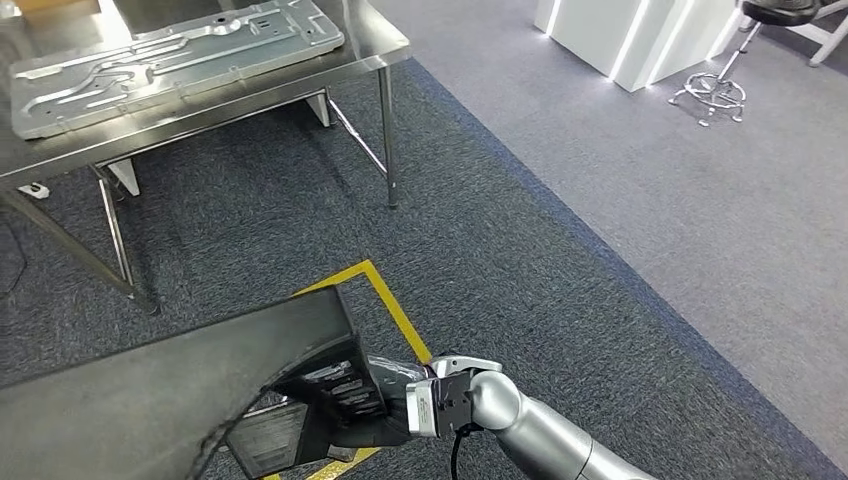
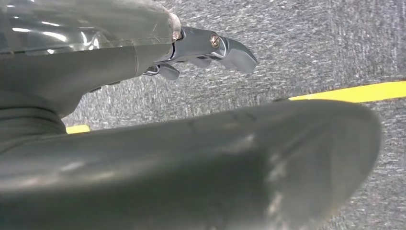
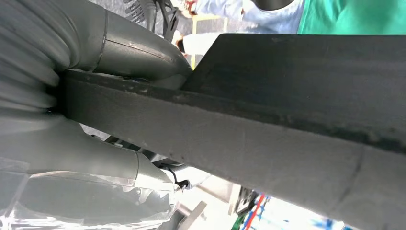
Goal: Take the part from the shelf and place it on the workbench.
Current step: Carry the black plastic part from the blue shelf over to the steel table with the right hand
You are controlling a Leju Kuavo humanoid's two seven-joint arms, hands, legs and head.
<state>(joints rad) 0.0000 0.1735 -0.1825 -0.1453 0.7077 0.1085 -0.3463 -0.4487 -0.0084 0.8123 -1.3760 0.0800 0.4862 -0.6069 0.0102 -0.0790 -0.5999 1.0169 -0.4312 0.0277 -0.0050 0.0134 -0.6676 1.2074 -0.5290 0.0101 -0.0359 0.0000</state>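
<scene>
1. Part [image 1: 150, 390]: a large, dark grey, matte panel with a broad flat face and a raised lip along its edge, held low at about 7 o'clock in the head view, above the carpet and off any surface.
2. Its near end flares into an angled corner at about 6 o'clock, where moulded ribs and a recessed pocket show on the underside.
3. In the right wrist view the part [image 3: 268, 139] runs across as a thick, rough-edged bar with a wider dark plate above it; the surface is scuffed and dull.
4. In the left wrist view the left hand's own thumb is a smooth, rounded dark shape, blurred by closeness, with grey carpet and a strip of yellow tape [image 2: 354, 91] behind it.
5. Right hand [image 1: 350, 405] grips the panel's corner from below; in the right wrist view the right hand [image 3: 95, 67] has its thumb on one face and its fingers on the other, clamping the edge.
6. Left hand [image 2: 191, 48] has its fingers extended; whether it actually bears on the part I cannot tell.
7. Workbench [image 1: 395, 45]: a steel table at 11 o'clock, well apart from the part, carrying a pressed silver metal sheet [image 1: 170, 60].
8. Stool base [image 1: 712, 95] at 2 o'clock, near a white cabinet [image 1: 640, 35].
</scene>
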